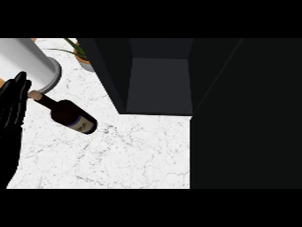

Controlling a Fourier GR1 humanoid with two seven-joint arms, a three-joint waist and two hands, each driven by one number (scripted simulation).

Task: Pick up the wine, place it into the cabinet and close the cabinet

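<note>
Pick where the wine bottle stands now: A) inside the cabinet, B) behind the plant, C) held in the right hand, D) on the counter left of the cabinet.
D: the wine bottle stands on the counter, left of the open cabinet, beside the left hand.

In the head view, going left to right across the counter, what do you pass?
Left hand → wine bottle → open dark cabinet. The white cylinder and the potted plant at the back overlap these in the order, so they are left out.
</note>
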